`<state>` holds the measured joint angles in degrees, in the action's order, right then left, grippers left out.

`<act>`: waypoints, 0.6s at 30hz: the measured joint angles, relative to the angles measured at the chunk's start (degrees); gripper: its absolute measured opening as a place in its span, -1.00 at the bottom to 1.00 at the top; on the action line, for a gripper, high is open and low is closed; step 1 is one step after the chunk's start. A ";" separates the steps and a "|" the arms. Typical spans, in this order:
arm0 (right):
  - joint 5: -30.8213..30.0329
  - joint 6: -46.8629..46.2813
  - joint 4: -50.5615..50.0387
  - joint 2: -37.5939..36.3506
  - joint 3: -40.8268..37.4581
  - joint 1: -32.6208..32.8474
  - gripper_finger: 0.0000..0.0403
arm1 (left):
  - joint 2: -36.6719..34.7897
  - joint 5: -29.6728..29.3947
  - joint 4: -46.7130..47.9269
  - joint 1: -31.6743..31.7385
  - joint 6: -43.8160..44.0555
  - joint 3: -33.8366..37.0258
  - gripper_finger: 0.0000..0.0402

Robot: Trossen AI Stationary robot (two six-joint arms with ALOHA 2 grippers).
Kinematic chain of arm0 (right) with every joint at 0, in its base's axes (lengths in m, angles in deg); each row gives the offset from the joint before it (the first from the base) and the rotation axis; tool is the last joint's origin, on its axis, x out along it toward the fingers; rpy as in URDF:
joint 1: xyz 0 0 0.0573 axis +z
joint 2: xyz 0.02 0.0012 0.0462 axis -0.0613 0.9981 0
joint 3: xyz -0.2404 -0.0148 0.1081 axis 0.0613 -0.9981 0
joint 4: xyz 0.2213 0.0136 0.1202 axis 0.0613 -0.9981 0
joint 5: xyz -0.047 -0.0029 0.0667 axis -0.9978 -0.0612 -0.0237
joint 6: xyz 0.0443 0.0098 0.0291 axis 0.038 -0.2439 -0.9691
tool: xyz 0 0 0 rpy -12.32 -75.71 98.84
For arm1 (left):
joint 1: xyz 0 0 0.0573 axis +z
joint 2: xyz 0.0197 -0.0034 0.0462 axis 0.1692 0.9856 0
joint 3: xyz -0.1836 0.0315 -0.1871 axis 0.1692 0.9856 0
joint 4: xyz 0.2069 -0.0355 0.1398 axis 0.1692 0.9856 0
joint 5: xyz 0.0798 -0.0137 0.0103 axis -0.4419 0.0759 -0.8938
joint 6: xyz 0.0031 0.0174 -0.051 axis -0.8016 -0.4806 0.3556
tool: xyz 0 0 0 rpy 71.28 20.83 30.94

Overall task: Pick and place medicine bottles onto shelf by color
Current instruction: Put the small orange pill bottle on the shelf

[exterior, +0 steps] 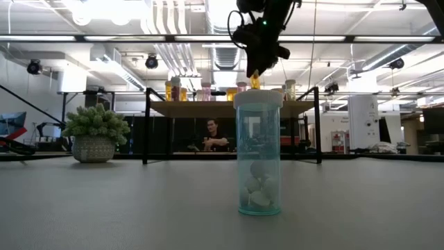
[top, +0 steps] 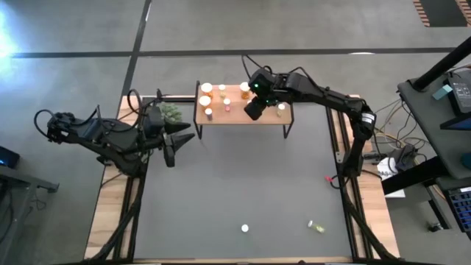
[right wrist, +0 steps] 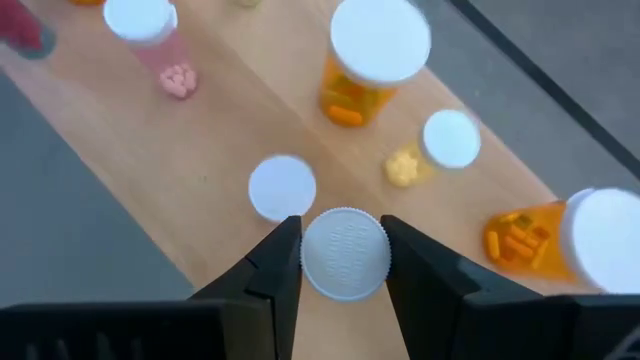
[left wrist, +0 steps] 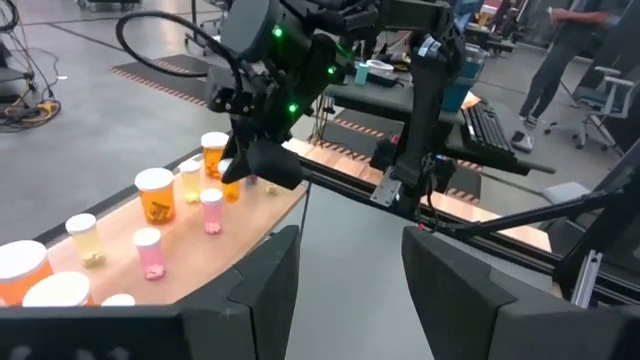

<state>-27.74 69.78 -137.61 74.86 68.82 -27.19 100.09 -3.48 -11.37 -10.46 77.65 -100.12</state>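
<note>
White-capped bottle (right wrist: 345, 253): being gripped between the right gripper's (top: 254, 107) fingers, hanging over the shelf (top: 235, 114) among standing bottles. Placing step is proceeding; next, judged: lowering beside matching colour, releasing. Left gripper (top: 179, 140) is waiting open near the plant (top: 171, 112).

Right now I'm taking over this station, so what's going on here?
The right gripper is over the wooden shelf, closed on a white-capped bottle among the orange, pink and yellowish bottles already standing there. The left gripper waits open beside the shelf, near the plant. Two bottles remain on the mat: a clear one standing upright and a yellow-green one lying on its side.
</note>
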 joint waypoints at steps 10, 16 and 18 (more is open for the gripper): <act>-1.62 0.36 5.27 -1.41 -7.98 -0.24 -0.40 | 0.45 0.01 0.20 0.00 -0.14 0.00 -0.19; -3.40 0.41 7.89 -2.74 -10.57 -0.72 -0.40 | 0.68 0.00 0.07 0.00 0.26 -0.01 -0.19; -3.37 0.38 9.61 -3.89 -11.91 -0.97 -0.42 | 0.84 0.00 -0.08 -0.01 0.26 0.00 -0.19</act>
<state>-31.11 70.16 -128.00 70.97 56.91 -28.16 100.93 -3.48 -11.44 -10.47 77.91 -100.12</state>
